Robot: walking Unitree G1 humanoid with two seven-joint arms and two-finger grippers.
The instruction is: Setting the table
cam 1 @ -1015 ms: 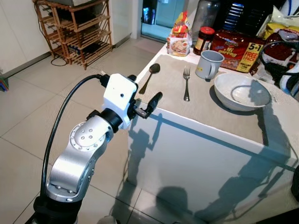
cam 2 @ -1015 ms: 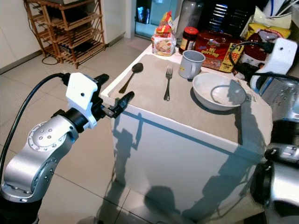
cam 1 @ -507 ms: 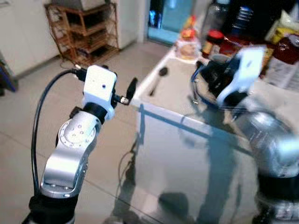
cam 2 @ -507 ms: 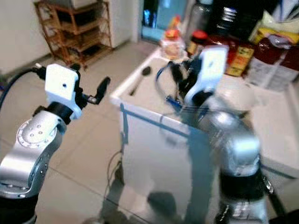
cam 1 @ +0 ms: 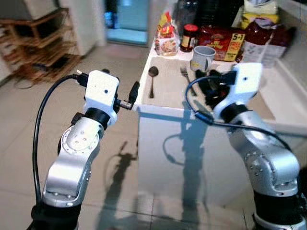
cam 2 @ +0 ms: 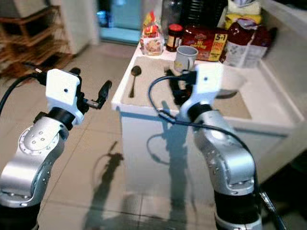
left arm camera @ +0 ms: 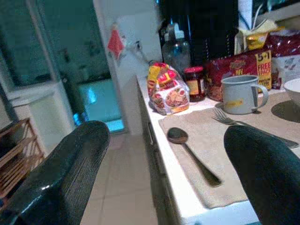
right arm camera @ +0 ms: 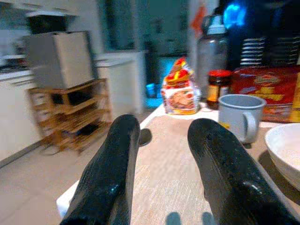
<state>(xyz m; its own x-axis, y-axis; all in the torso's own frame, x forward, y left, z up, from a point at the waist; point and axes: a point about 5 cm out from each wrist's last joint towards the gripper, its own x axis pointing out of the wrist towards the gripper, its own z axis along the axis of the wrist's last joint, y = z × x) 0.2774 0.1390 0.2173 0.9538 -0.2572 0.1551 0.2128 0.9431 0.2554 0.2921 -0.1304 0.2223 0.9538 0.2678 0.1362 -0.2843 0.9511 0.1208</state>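
A beige placemat (cam 1: 165,86) lies on the white table (cam 1: 163,143). On it are a spoon (cam 1: 152,76), a fork (left arm camera: 243,125), a grey mug (cam 1: 203,56) and a white bowl (right arm camera: 287,145). My left gripper (left arm camera: 164,178) hovers just off the table's near left corner, fingers wide open and empty. Over the mat's near edge my right gripper (right arm camera: 164,178) points toward the snack bag. It is open with nothing between its fingers. In the eye views the right arm (cam 1: 240,91) hides most of the bowl.
A snack bag (cam 1: 165,40), a jar (cam 1: 188,37), a red packet (cam 1: 223,40) and more bags crowd the table's far end. Wooden shelves (cam 1: 33,52) stand at the far left on the tiled floor (cam 1: 29,134).
The whole view has shifted and drawn back. My right arm has swung in from the far right to the mat's near edge. The left gripper stays by the table's left corner.
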